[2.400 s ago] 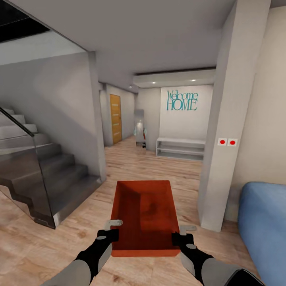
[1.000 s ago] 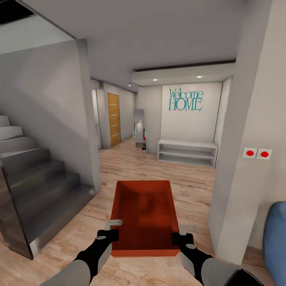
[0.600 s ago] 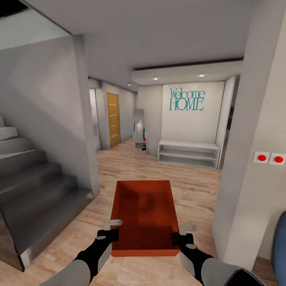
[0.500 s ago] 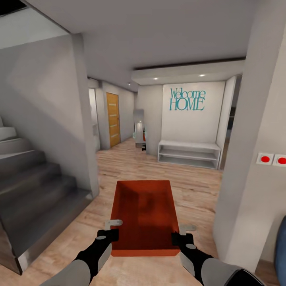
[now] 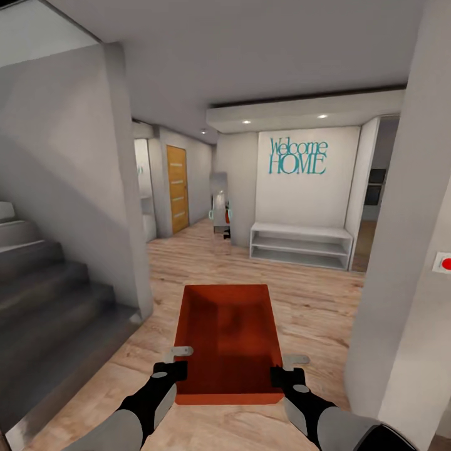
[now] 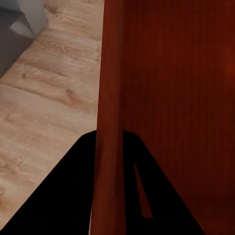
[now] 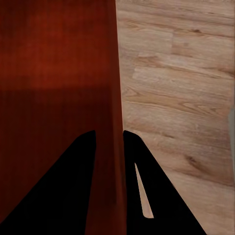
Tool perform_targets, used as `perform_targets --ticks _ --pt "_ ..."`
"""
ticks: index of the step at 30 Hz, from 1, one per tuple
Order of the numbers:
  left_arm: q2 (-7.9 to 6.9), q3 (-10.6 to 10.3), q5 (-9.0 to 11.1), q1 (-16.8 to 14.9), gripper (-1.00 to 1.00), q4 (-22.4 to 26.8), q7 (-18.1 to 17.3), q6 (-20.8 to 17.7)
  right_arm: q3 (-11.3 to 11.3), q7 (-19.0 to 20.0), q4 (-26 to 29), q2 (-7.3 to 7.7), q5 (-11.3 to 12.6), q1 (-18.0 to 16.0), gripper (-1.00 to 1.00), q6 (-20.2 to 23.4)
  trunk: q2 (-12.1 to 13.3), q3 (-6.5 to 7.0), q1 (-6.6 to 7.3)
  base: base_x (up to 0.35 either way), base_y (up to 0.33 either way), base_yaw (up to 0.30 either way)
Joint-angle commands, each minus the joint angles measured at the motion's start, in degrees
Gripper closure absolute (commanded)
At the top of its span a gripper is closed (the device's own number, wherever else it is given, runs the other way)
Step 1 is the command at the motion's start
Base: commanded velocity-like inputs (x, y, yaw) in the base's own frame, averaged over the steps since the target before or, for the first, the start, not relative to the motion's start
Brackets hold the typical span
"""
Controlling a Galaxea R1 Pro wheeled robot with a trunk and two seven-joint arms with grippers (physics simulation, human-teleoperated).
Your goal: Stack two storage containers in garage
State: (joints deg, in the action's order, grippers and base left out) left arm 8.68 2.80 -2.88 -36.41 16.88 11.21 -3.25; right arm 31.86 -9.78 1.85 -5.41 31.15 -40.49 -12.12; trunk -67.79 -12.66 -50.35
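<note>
Storage container [image 5: 228, 341], orange-red, rides level in front of you above the wood-plank hallway floor [image 5: 313, 300]; your left gripper [image 5: 177, 362] and right gripper [image 5: 283, 369] each have jaws clenched on a side wall.

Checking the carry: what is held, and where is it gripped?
One storage container, carried by both arms: left end effector pinches its left wall, right end effector its right wall, near the robot-side end.

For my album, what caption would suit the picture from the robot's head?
Both grippers, left and right, carry an orange-red storage container over wood-plank floor towards a "Welcome HOME" wall sign.
</note>
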Motion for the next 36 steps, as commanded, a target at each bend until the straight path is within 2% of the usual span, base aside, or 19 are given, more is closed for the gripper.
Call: perform_targets --ticks 1,36 --pt "-1.39 3.2 2.6 -0.1 1.0 0.0 0.0 -0.4 -0.7 0.4 0.3 0.23 -0.5 0.0 1.0 -0.5 0.0 -0.07 -0.04 0.322 0.0 0.0" --pt "-1.3 3.2 2.6 -0.1 1.0 0.0 0.0 -0.4 -0.7 0.4 0.2 0.22 -0.5 0.0 1.0 -0.5 0.0 -0.07 -0.04 0.322 0.0 0.0"
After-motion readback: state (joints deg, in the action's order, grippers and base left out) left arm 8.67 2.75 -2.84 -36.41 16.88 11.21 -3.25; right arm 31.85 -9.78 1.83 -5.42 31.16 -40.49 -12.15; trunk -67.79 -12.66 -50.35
